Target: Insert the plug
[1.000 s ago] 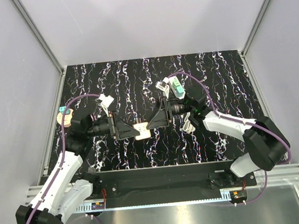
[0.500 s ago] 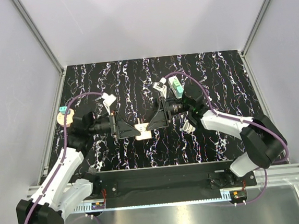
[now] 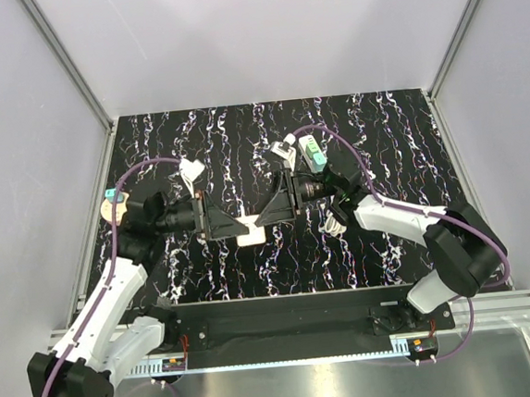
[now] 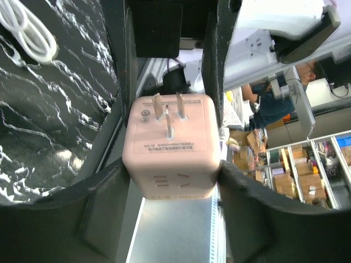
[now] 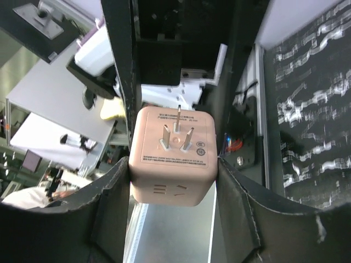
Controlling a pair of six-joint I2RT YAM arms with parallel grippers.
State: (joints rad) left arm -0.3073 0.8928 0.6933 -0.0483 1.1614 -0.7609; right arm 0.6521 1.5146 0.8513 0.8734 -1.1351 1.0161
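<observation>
1. The plug (image 4: 170,148), a pale pink cube with three metal prongs (image 5: 176,134), is sitting between my two grippers over the middle of the black marbled table (image 3: 389,132), somewhat toward its near edge. It is being held well above the surface.
2. Its pronged face is turning up toward both of my wrist cameras. A side face with thin slots is showing below it in each wrist view.
3. My left gripper (image 3: 230,227) is reaching in from the left and opening around the plug. Its fingers are coming away from two opposite sides.
4. My right gripper (image 3: 267,217) is reaching in from the right and gripping the same cube, with both fingers lying flat against its sides.
5. The two grippers are pointing at each other, and their tips are nearly meeting around the cube.
6. A white coiled cord (image 3: 332,220) is lying on the table just under my right forearm.
7. A green piece (image 3: 311,152) is showing just behind my right wrist, under a loop of purple cable.
8. At the far left edge, well apart from the plug, a tan disc (image 3: 115,209) is lying beside my left arm, with a small teal block (image 3: 109,193) touching its far side.
</observation>
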